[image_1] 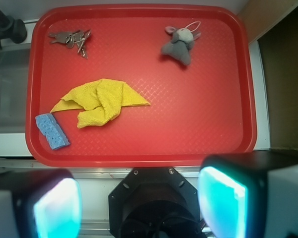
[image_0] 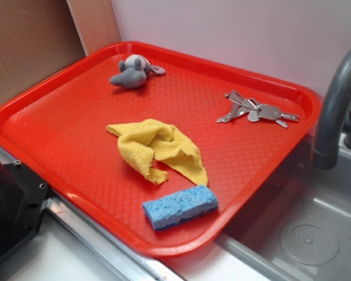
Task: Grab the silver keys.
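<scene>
Silver keys (image_0: 256, 109), a flat shiny metal bunch, lie untouched in a far corner of the red plastic tray (image_0: 58, 126). Our gripper (image_1: 139, 208) hangs well back, spread wide, empty. We judge everything remains: approach, descent, grasp.

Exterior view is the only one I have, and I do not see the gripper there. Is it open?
Observer: Yes. The wrist view shows the gripper open, with nothing between its pads.
Operator: Is it over the silver keys?
Observer: No. They lie at the top left of that view, on the red tray; the pads show below its near rim.
Operator: Anything between?
Observer: The yellow cloth crosses that line.
</scene>
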Controlling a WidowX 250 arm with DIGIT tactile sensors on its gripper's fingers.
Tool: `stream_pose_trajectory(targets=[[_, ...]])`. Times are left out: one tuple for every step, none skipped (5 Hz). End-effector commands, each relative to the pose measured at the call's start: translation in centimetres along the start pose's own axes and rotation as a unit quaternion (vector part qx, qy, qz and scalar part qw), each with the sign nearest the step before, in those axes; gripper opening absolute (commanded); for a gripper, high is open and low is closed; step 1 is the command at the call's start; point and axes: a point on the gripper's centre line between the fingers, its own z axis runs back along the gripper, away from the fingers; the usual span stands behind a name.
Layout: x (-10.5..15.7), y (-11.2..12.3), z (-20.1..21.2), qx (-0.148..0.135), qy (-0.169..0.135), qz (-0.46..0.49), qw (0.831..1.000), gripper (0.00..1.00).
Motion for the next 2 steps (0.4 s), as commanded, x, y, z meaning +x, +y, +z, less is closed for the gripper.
stream_pose_trajectory(targets=[[0.0, 0.0, 0.0, 0.000, 0.000, 0.000, 1.000, 1.00], [4.0, 1.5, -2.2, -0.020, -0.040, 0.125, 0.991, 1.00]])
